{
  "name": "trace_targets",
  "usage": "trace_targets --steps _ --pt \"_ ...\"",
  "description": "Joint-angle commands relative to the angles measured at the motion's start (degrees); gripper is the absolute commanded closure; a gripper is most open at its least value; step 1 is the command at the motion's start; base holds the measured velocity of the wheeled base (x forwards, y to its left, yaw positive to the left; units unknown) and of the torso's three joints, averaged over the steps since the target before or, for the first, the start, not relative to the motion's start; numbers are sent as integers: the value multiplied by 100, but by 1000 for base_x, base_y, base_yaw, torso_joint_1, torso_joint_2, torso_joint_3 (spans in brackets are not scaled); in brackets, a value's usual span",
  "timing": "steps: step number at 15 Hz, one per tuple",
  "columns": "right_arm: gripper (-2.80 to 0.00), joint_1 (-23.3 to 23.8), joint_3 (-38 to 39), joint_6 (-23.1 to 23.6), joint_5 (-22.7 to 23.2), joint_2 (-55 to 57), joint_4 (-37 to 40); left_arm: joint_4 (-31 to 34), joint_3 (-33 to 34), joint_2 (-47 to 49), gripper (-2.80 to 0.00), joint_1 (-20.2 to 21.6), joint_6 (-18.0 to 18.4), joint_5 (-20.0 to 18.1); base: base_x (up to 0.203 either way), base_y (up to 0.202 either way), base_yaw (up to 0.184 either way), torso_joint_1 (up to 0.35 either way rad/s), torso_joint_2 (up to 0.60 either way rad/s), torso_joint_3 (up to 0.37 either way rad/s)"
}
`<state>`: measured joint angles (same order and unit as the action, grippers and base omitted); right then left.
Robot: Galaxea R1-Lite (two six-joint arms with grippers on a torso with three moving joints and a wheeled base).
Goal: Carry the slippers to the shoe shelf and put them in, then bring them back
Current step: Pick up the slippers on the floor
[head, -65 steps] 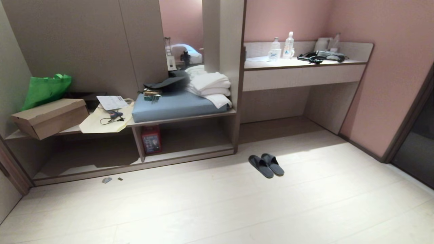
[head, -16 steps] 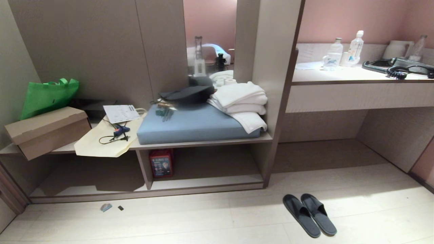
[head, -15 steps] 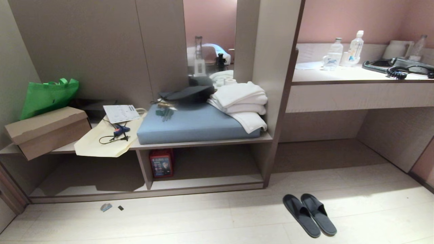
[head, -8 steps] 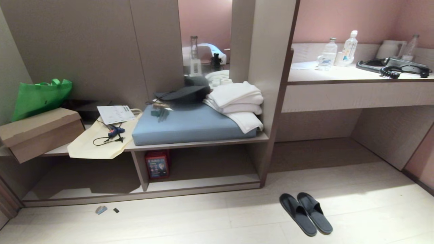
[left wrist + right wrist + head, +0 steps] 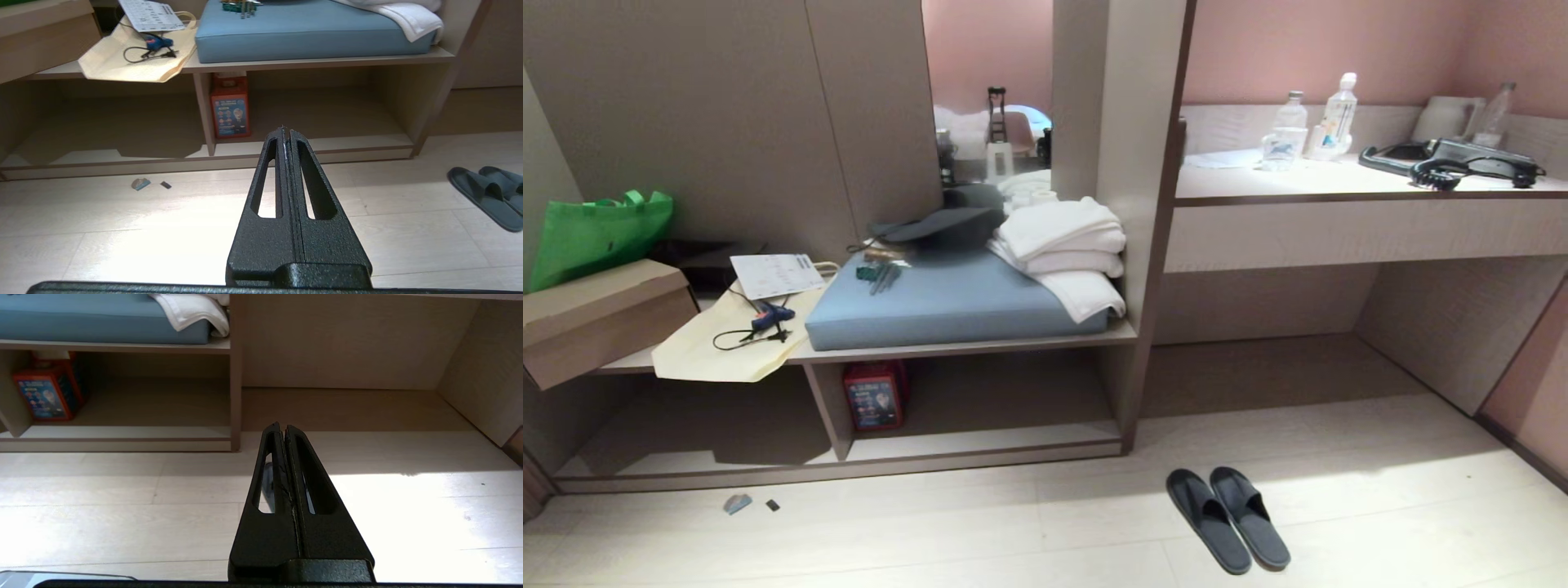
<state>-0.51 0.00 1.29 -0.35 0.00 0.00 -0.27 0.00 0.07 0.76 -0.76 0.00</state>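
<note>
Camera has shifted right since a moment ago; slippers [image 5: 1227,518] now lie lower centre-right, on the floor, outside the shelf [image 5: 980,400]. Left gripper [image 5: 286,131] and right gripper [image 5: 282,428] both closed, empty. Pickup not yet begun.

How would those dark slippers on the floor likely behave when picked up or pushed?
The slippers look flat and thin-soled, so probably light and floppy, sagging if pinched at one end. They lie side by side on smooth floor, so a push would likely slide them rather than tip them.
</note>
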Motion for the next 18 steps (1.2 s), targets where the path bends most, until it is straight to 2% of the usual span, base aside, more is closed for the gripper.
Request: trace_targets --steps 1,12,18 --pt "0 -2 0 3 0 0 0 0 0 1 0 4 -3 0 0 -193 4 2 -2 1" --pt "0 -2 0 -6 0 0 0 0 0 1 0 4 -12 0 0 -189 2 2 2 2" --pt "0 -2 0 -6 -4 0 0 22 -9 1 0 -5 5 0 0 -15 1 0 0 0"
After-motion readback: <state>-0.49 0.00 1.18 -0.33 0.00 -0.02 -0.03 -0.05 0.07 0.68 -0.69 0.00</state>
